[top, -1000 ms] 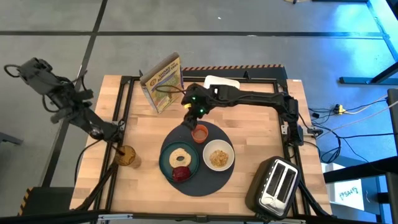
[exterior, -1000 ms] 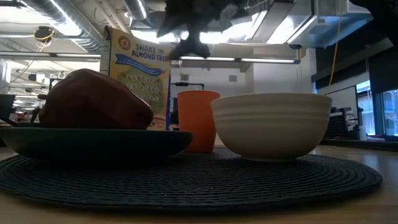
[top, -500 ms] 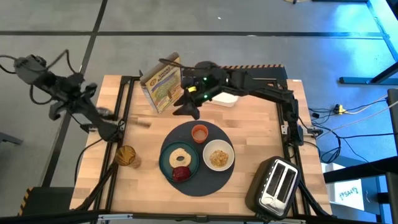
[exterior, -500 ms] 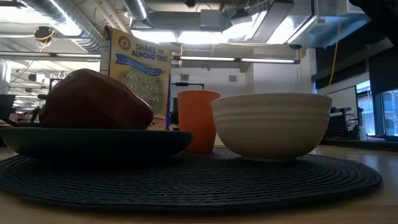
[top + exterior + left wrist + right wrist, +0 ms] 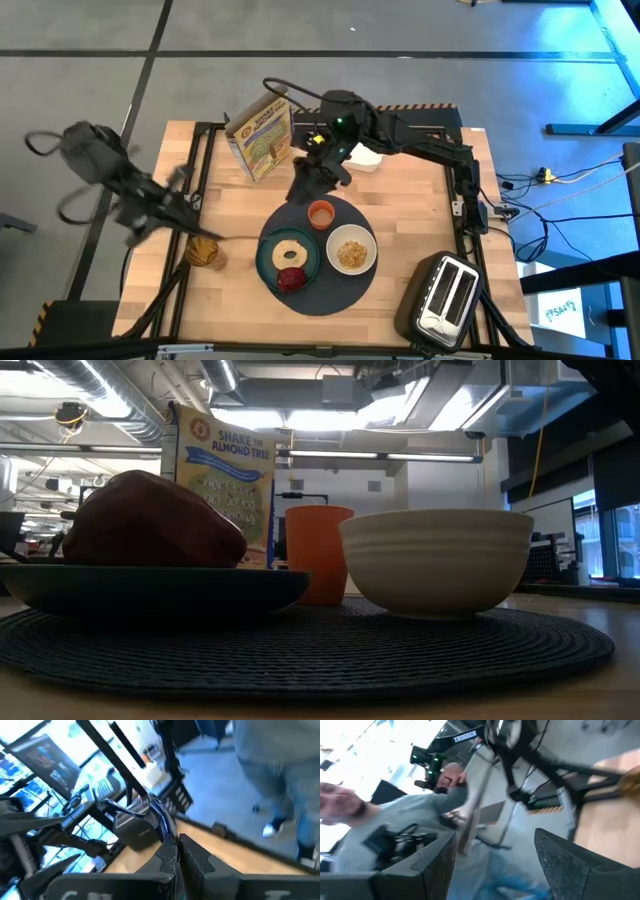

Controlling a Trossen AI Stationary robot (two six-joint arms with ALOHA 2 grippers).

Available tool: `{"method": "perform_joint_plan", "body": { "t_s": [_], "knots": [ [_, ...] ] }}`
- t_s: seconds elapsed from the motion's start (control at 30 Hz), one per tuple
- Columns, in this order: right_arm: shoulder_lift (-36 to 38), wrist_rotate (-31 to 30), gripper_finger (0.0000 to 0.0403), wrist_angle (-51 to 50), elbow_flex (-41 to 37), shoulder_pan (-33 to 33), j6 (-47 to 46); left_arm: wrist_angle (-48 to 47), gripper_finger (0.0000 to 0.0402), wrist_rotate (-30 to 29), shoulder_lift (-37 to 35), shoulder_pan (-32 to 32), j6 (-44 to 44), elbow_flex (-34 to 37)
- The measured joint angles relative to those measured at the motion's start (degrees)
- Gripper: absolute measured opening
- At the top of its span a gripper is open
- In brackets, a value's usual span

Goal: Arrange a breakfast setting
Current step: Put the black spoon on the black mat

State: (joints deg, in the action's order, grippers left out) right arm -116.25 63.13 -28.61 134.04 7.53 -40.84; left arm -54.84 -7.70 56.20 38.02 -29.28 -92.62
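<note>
One wooden table [image 5: 400,205] carries the dark-grey mat [image 5: 345,290], on which rest the teal plate [image 5: 268,262] with ring-shaped bread [image 5: 294,246] and dark red fruit [image 5: 291,279], the white bowl [image 5: 351,249] of cereal and the orange cup [image 5: 321,214]. A cereal box [image 5: 260,135] stands behind the mat, a toaster [image 5: 443,297] at the near right corner. The right gripper [image 5: 307,185] hangs between box and cup, fingers apart and empty; the left gripper [image 5: 176,855], fingers together, is over the table's left edge.
</note>
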Motion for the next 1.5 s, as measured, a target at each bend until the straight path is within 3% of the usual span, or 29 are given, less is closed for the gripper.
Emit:
{"method": "perform_joint_plan", "body": {
  "t_s": [0.27, 0.4, 0.53, 0.7, 1.37, 1.5],
  "knots": [
    [0.0, 3.0, 0.0257, -3.3, -1.5, -2.5, -9.8, 2.2, 0.0002, -3.5, 8.6, -5.0, -11.6, -0.1],
    [-0.2, 3.6, 0.0257, -10.2, -1.9, -4.4, -6.6, 1.4, 0.0002, -4.8, 11.6, -8.0, -15.5, -0.1],
    [-0.2, 3.6, 0.0257, -13.0, -1.8, -5.5, -4.1, 1.5, 0.0002, -2.4, 12.6, -10.3, -18.2, -0.1],
    [-0.2, -1.4, 0.0249, -18.3, -1.8, -6.3, -0.3, 2.2, 0.0002, -0.5, 12.5, -11.7, -21.7, -0.1],
    [-0.8, -0.5, 0.0015, -21.0, -1.7, -7.6, -0.5, 2.7, 0.0005, -1.2, 12.5, -11.9, -32.8, -0.1],
    [-1.0, -2.2, 0.0014, -21.4, -1.8, -7.6, 1.7, 2.8, 0.0016, -3.2, 12.4, -12.0, -32.9, -0.1]
  ]
}}
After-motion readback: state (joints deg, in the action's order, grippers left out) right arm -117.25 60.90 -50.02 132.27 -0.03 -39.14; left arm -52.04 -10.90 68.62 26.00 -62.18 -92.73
